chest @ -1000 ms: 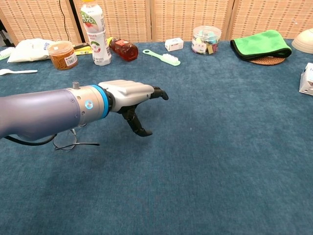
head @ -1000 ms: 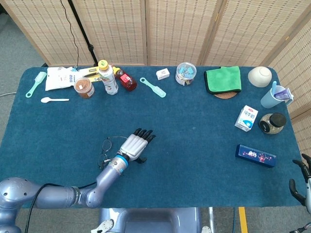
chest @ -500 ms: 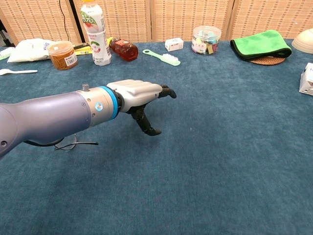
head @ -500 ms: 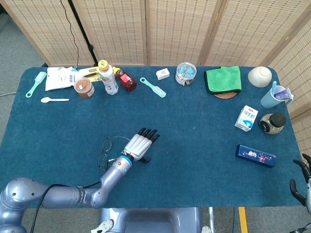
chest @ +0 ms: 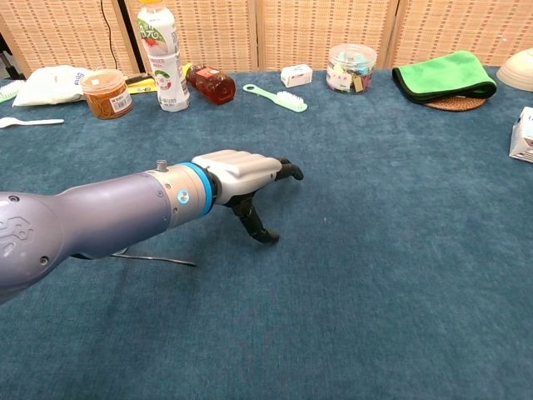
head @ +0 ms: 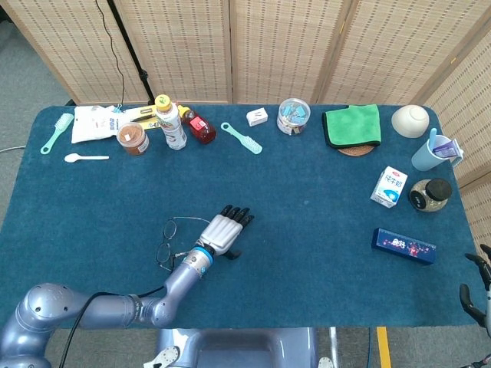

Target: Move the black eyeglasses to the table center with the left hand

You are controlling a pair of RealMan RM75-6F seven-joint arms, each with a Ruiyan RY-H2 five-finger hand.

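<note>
Blue cloth table (head: 322, 230) before wicker screens (head: 276, 46); left hand (head: 224, 231) fingers spread, empty.

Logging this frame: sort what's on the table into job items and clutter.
Job: black eyeglasses, left hand, table.

Clutter: green cloth, teal brush, tall bottle, white bowl, milk carton, dark blue box, white spoon.
</note>
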